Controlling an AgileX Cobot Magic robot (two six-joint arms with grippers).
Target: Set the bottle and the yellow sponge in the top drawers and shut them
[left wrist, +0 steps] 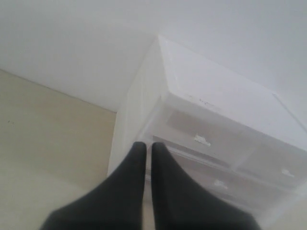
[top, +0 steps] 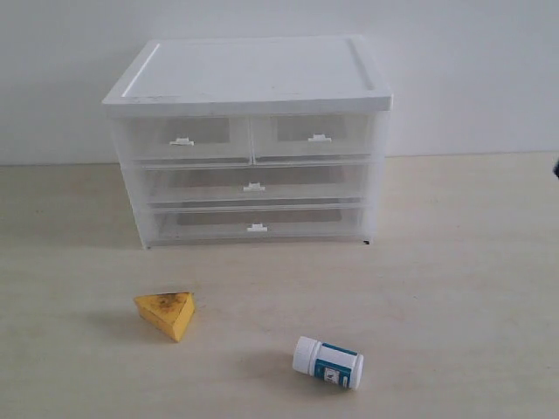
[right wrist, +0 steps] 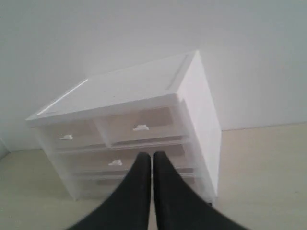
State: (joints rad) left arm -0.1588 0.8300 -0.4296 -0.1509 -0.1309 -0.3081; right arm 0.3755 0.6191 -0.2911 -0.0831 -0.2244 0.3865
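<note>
Both top drawers [top: 188,140] closed; yellow sponge [top: 166,312] and bottle [top: 328,361] on the table [top: 454,279]
Sponge lower left, bottle on its side lower centre; left gripper [left wrist: 145,143] and right gripper [right wrist: 152,154] clenched, empty

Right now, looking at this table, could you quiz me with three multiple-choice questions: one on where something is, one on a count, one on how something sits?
1. Where is the yellow sponge?
A) on the table in front of the cabinet
B) inside a top drawer
C) on top of the cabinet

2. How many drawers does the cabinet have?
A) two
B) four
C) six

3. How does the bottle sit?
A) standing upright
B) lying on its side
C) with its cap off

Answers: 1 A, it rests on the bare table, left of the bottle. 2 B, two small ones sit above two wide ones. 3 B, its white cap points sideways.
</note>
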